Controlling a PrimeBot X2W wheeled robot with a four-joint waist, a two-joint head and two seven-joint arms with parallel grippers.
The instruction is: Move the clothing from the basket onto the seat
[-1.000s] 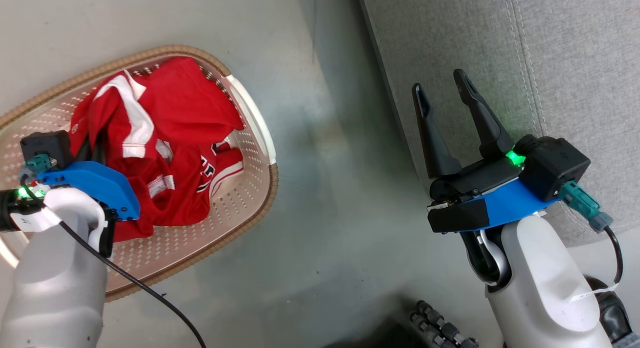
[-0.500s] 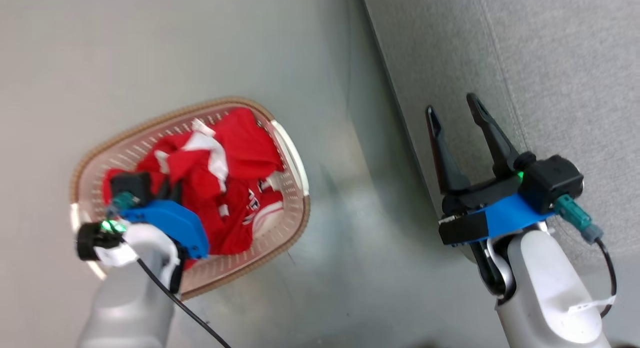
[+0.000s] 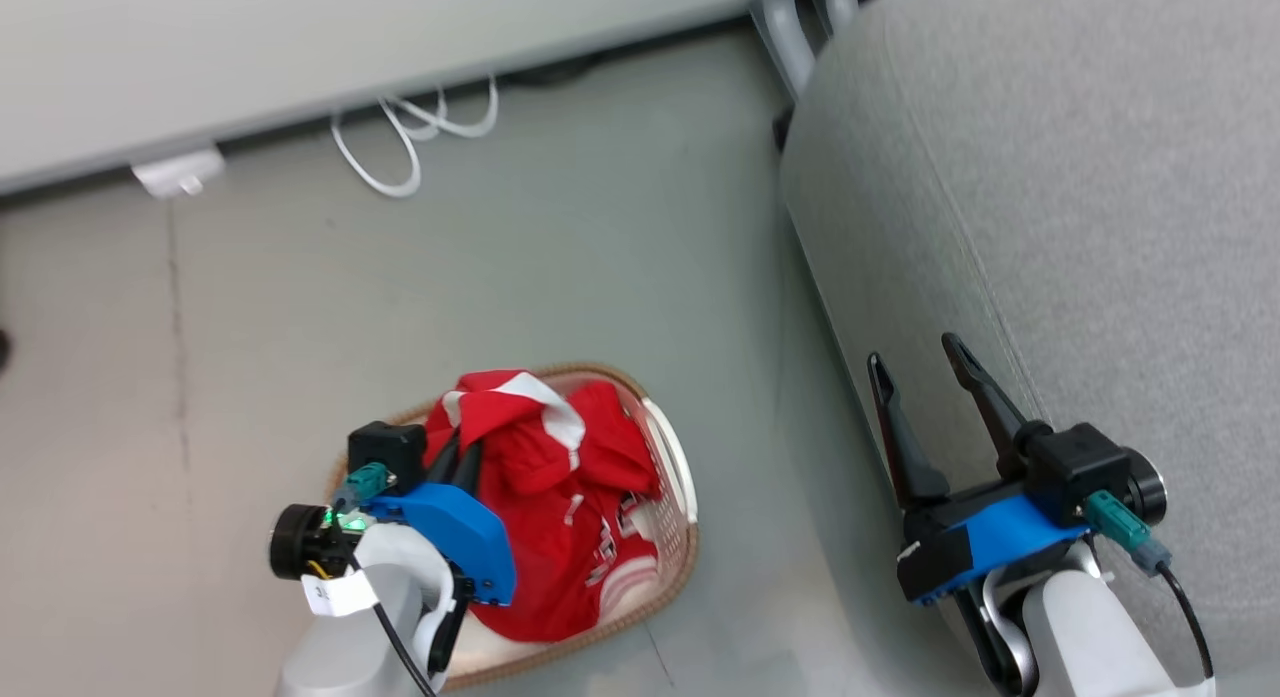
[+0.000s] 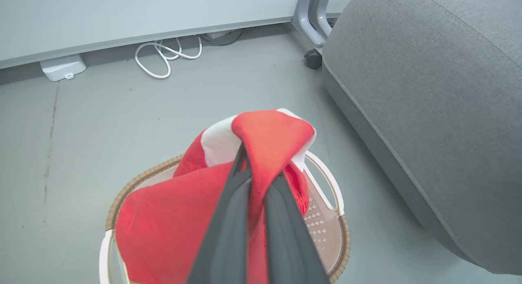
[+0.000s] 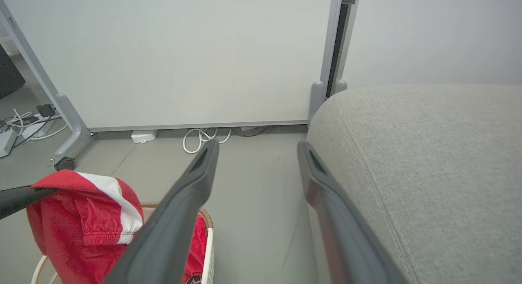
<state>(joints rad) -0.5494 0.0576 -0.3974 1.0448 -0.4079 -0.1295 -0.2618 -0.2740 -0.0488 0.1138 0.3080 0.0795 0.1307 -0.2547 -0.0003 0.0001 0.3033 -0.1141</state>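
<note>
One garment, I think, hangs pinched in my left gripper above the basket. My right gripper gapes empty.

**Open Floor, Tall Sofa Side**

An open strip of floor runs between the basket and the sofa. The sofa's round side stands tall on the right (its wide top lies open). The right gripper hangs just beside that side. Red clothing heaps up over the basket. A white cable and a small wheel sit far back by the wall.
</note>
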